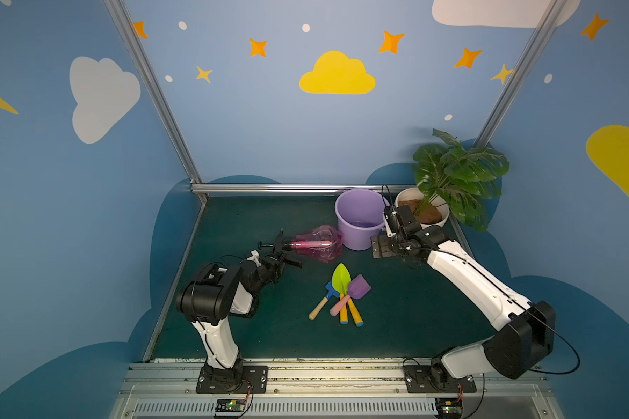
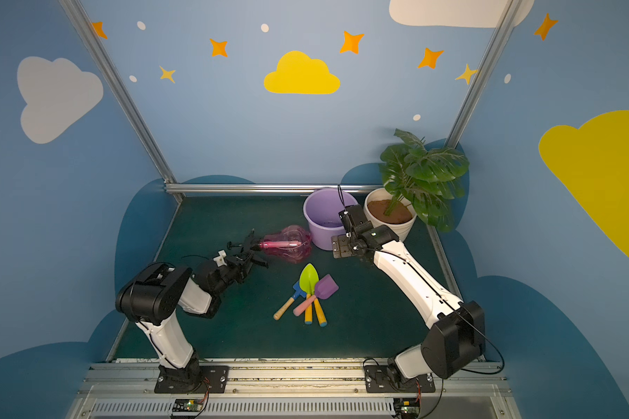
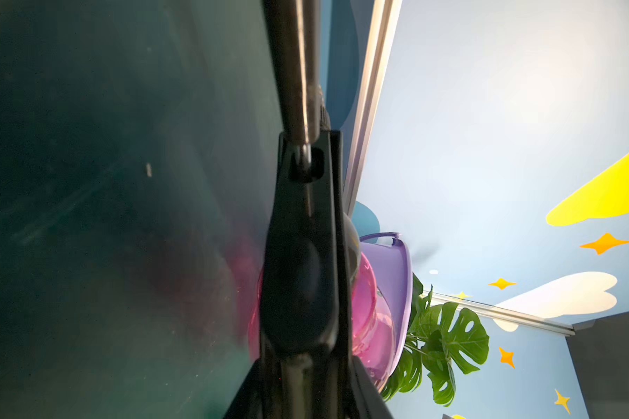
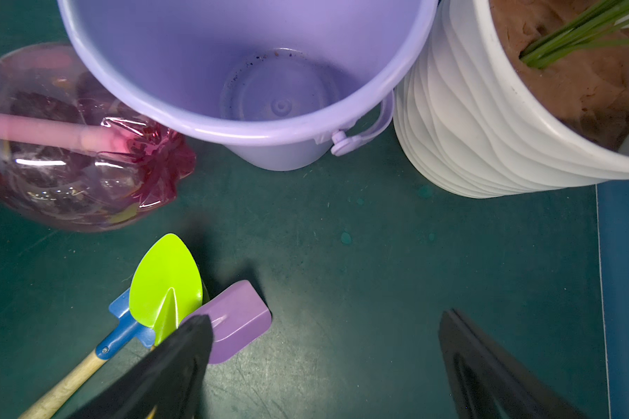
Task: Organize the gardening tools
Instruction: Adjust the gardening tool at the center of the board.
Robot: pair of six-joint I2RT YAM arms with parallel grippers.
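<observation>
Top views: spray bottle [image 1: 318, 246] lies on its side mid-table, base just beside the lilac bucket [image 1: 356, 237], black head pointing left, so the left arm is the natural one to take it. left gripper [image 1: 283, 255] sits on that head. Tool pile near-centre: green trowels [image 1: 340, 279], blue spade [image 1: 329, 290] and purple scoop [image 1: 359, 286] overlap, handles toward the near edge. right gripper [image 1: 380, 248] hovers at the bucket's near-right side, probably parked clear of the pickup.

Left wrist: jaws narrow, pinched on the black trigger head. Looks like a grip; bottle seems to rest on the table [image 4: 360, 254].

Right wrist: jaws spread wide, nothing between them, bare table below. Bucket is empty, likely the drop target.
</observation>
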